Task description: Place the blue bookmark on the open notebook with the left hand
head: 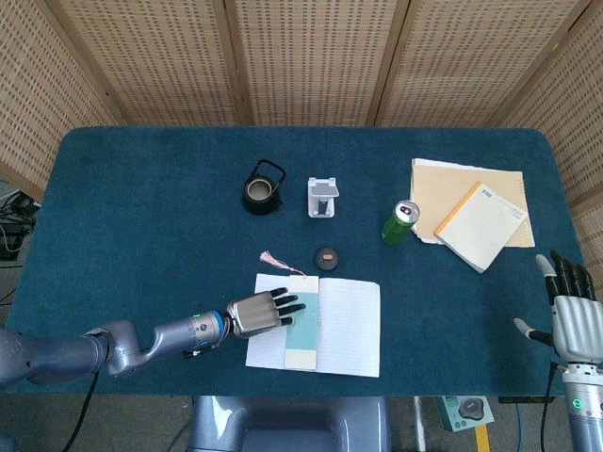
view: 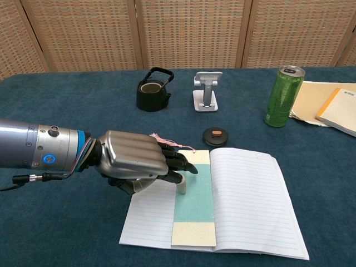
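**Bookmark Laid on the Page, Release in Hand**

Although the blue bookmark [view: 193, 195] already lies flat on the open notebook [view: 245, 200], along the inner edge of the left page beside the centre fold, the left hand [view: 136, 163] is seen poised over that page with its fingers stretched toward the strip. A pale fingertip appears to rest at the bookmark's left edge in the chest view; whether it presses down or merely touches cannot be told. Nothing is gripped: the fingers are extended and apart, so the hand is taken as released. The pink tassel [head: 272, 258] trails off the top of the page onto the table [head: 141, 207].

The placing step is judged all but done. What is called for next is a clean lift and withdrawal to the robot's left, without the strip being dragged off the fold.

Open room is found on that side, where bare blue cloth runs to the table edge. Just beyond the notebook's top edge sits a small dark disc [view: 215, 136], and farther back a black teapot [view: 152, 90] and a phone stand [view: 206, 91], so a forward sweep is better avoided. The right hand [head: 572, 314] is held with fingers spread and empty at the far right, well apart from the work.
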Robot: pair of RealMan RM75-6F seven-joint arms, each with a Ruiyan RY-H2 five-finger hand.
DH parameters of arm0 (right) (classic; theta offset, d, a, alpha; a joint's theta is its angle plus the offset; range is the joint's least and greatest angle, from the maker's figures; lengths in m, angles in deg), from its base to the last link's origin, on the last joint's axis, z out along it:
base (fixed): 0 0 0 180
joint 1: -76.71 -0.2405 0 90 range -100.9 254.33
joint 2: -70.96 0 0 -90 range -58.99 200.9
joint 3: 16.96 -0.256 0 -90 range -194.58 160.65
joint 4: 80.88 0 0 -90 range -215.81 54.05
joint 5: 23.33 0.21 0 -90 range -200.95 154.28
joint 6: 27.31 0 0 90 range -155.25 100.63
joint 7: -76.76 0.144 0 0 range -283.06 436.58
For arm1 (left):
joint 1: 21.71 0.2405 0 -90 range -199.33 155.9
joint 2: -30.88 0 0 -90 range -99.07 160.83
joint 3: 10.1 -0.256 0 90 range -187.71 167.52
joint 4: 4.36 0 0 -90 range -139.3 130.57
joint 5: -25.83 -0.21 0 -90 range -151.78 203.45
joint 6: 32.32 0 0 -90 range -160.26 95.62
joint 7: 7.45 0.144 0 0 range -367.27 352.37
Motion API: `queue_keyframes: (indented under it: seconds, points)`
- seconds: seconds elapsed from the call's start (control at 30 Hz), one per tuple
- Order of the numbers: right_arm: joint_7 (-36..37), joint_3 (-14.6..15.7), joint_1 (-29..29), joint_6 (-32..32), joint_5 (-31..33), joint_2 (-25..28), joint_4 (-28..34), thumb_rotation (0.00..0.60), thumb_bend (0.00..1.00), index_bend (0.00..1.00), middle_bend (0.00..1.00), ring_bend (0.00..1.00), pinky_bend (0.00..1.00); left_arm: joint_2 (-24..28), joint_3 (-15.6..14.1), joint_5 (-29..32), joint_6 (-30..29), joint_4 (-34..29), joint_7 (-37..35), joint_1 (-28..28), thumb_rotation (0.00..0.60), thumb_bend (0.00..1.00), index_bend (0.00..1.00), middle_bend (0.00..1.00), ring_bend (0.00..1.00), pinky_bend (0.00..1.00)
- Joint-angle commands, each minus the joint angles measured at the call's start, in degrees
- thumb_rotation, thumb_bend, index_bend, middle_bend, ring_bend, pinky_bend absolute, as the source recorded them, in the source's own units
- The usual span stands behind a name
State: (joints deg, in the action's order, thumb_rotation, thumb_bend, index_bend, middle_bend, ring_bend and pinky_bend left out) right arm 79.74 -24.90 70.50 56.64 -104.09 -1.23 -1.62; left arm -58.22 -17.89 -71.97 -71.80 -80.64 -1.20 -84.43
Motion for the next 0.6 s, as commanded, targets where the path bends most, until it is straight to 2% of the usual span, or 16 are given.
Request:
queue_keyframes:
  seconds: [0.03,0.6]
  points:
    - [-0.04,0.01,0.02,0.05,-0.02,0.02,0.07,0.600,0.08,0.03,0.00,0.00,0.00,0.12,-0.12,-0.24,-0.07,-0.15,0.00,-0.03,0.600,1.00,0.22,0.00,0.00,0.11]
    - [-0.19,0.13,0.05,0.31,-0.37,0.09,0.34,0.600,0.08,0.03,0.00,0.00,0.00,0.71,-0.07,-1.06,-0.55,-0.32,1.36,-0.06,0.600,1.00,0.22,0.00,0.00,0.11]
